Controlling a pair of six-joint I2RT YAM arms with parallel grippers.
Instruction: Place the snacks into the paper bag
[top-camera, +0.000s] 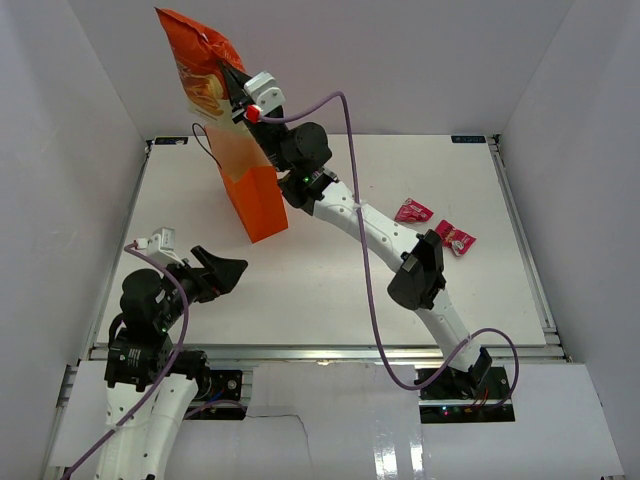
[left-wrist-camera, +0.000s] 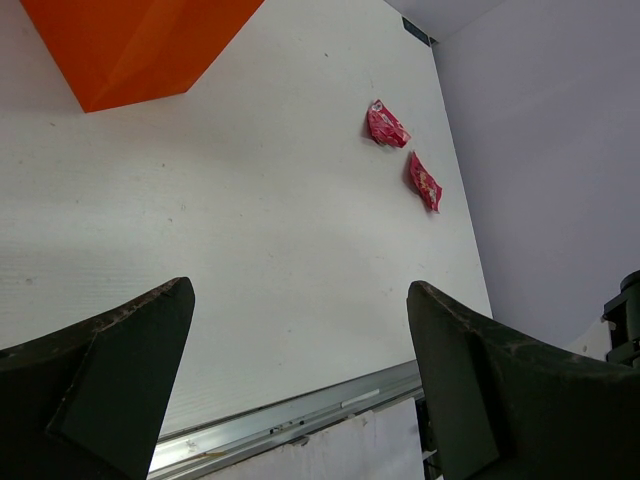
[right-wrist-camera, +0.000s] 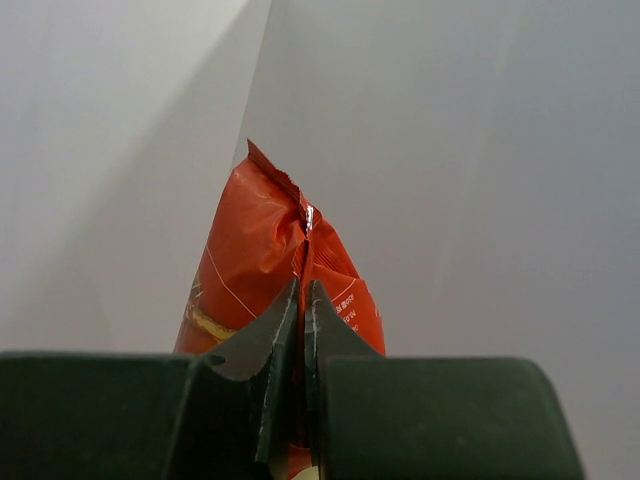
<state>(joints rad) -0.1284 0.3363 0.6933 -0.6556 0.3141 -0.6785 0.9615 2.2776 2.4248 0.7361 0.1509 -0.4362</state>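
Observation:
My right gripper (top-camera: 238, 92) is shut on the large orange-red and cream chip bag (top-camera: 198, 62) and holds it high at the back left, over the mouth of the upright orange paper bag (top-camera: 258, 203). The right wrist view shows the jaws (right-wrist-camera: 302, 292) pinching a fold of the chip bag (right-wrist-camera: 250, 260). Two pink packets (top-camera: 413, 211) (top-camera: 458, 239) lie on the table at the right. My left gripper (top-camera: 226, 270) is open and empty near the front left. In its wrist view, its jaws (left-wrist-camera: 300, 292) frame bare table, with the paper bag (left-wrist-camera: 130, 45) and both pink packets (left-wrist-camera: 386, 124) (left-wrist-camera: 424, 181) beyond them.
White walls close in the table (top-camera: 330, 290) on the left, back and right. A metal rail (top-camera: 320, 352) runs along the near edge. The right arm (top-camera: 400, 250) stretches diagonally across the table, with a purple cable (top-camera: 365, 250) looping along it.

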